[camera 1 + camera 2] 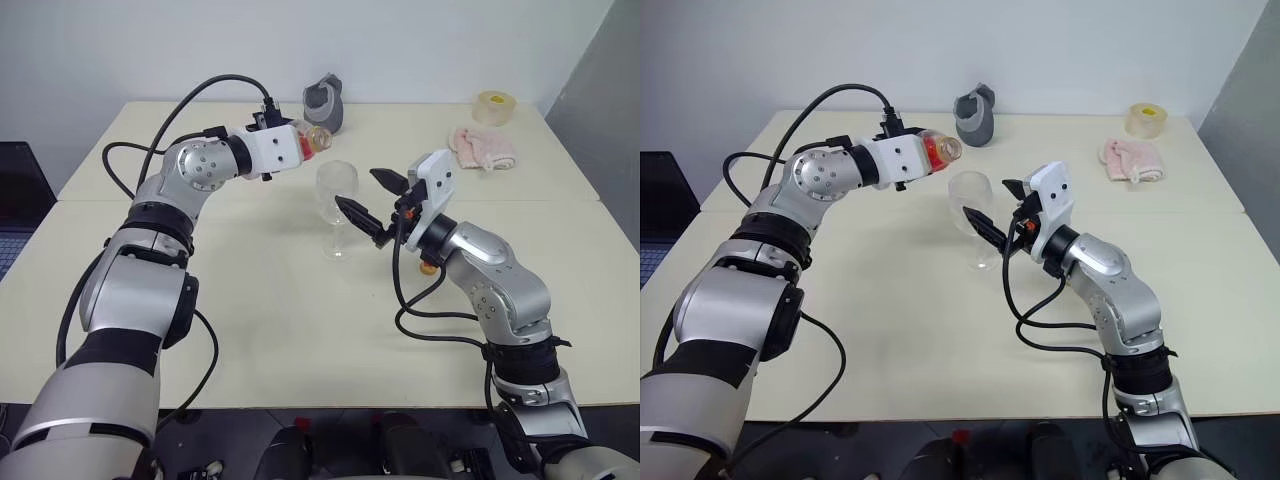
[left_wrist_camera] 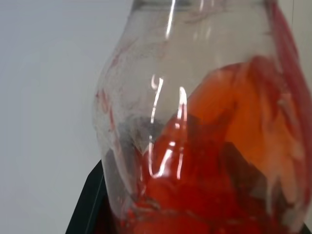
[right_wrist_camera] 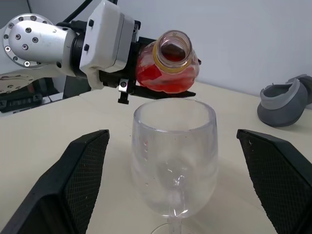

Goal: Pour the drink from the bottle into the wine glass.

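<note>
The left gripper [image 3: 146, 78], clamped on the uncapped bottle [image 3: 168, 68], holds it tipped on its side just above and behind the wine glass [image 3: 174, 156], the red drink [image 3: 156, 78] pooled inside. The right gripper [image 1: 372, 203] stands wide apart either side of the glass on the table [image 1: 300, 340], gripping nothing.

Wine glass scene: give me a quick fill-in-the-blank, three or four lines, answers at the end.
1. The left gripper holds the bottle tipped on its ____.
2. The drink in the bottle is ____ in colour.
3. The wine glass standing on the table is ____ of drink.
4. The right gripper is ____, one finger on each side of the glass.

Answers: side; red; empty; open
</note>
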